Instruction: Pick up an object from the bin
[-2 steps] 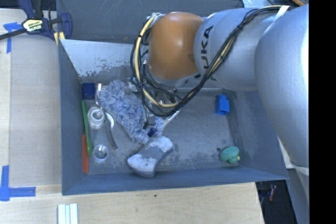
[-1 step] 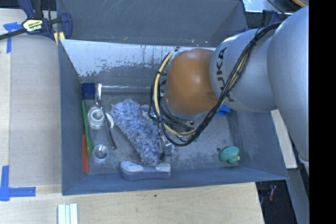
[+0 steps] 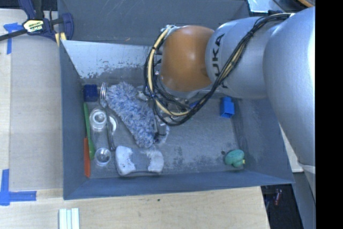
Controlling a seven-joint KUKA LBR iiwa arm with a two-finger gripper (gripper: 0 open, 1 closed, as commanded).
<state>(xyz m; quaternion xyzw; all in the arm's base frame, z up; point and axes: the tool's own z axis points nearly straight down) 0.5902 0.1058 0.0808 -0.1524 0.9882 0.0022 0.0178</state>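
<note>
Grey bin (image 3: pixel 171 182), sloped walls, flat floor. The arm comes in from the right; its orange wrist cover (image 3: pixel 185 59) and cable loops hang over the middle of the floor.

Hand (image 3: pixel 161 132) is low, at the right edge of a blue-grey woolly cloth (image 3: pixel 130 109) lying slantwise left of centre. Open or closed: cannot tell, the cover and cables hide it. Nothing is seen gripped.

Open room: bare floor right of the cloth, running to a small blue block (image 3: pixel 227 107) near the right wall and a green rounded lump (image 3: pixel 234 158) in the front right corner. These two are well apart from the rest.

The left side is crowded. A green stick (image 3: pixel 85 120) and an orange stick (image 3: pixel 87 157) lie along the left wall, with a blue cap (image 3: pixel 90 93) at the back. Just beside the cloth is a clear cup (image 3: pixel 98 119), contents not readable, and a second clear round piece (image 3: pixel 102 156) sits toward the front. One grey piece with two white ends lies along the front edge, below the cloth's end.
</note>
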